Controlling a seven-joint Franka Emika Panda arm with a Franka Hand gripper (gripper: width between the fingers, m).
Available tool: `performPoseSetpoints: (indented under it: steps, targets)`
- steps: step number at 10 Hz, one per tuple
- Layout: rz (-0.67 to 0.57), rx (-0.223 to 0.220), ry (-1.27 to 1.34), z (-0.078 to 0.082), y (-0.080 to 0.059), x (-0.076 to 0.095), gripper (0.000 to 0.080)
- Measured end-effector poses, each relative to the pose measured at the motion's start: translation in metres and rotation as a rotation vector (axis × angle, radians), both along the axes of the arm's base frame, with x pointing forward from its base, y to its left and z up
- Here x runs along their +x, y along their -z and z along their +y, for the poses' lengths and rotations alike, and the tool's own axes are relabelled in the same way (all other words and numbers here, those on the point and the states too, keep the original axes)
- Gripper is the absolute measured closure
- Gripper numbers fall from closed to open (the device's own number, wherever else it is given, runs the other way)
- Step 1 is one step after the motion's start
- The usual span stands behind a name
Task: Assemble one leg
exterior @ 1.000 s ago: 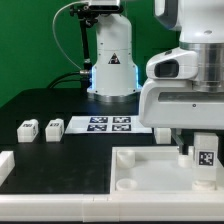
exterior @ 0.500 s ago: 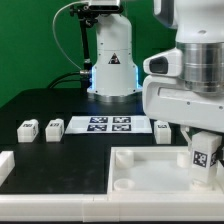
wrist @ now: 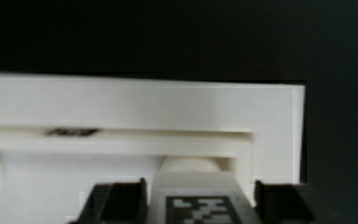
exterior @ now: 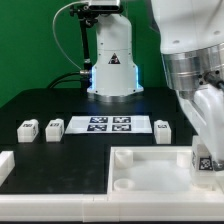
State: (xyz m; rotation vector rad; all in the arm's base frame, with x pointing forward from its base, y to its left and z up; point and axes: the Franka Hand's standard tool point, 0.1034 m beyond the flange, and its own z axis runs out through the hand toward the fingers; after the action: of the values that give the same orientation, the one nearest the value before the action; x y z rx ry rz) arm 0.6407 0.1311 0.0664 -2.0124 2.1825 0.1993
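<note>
You're gripping one small white tagged plastic leg (exterior: 205,160) upright in the hand (wrist: 201,206), fingers closing on its sides, directly above the large white square tray (exterior: 140,166), at its corner on the exterior view's right. Three more legs (exterior: 27,128) are sitting on the black table (exterior: 40,100): four legs, one tray.

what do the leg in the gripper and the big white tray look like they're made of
The leg is probably matte white plastic, uniform, with a printed black-and-white tag. The tray is likely the same plastic: smooth, with moulded round sockets.
</note>
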Motion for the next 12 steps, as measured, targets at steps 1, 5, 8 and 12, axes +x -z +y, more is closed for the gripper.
performPoseSetpoints:
  steps: [1, 5, 8, 12]
  targets:
    - [0.006, 0.001, 0.026, 0.0001, -0.0001, 0.0012, 0.0508]
    - [-0.024, -0.007, -0.144, -0.0012, -0.0004, -0.0014, 0.0288]
    - [-0.106, -0.052, -0.624, -0.0067, -0.0019, -0.0061, 0.0154]
    - [-0.176, -0.098, -1.112, -0.0078, -0.0034, -0.0067, 0.0150]
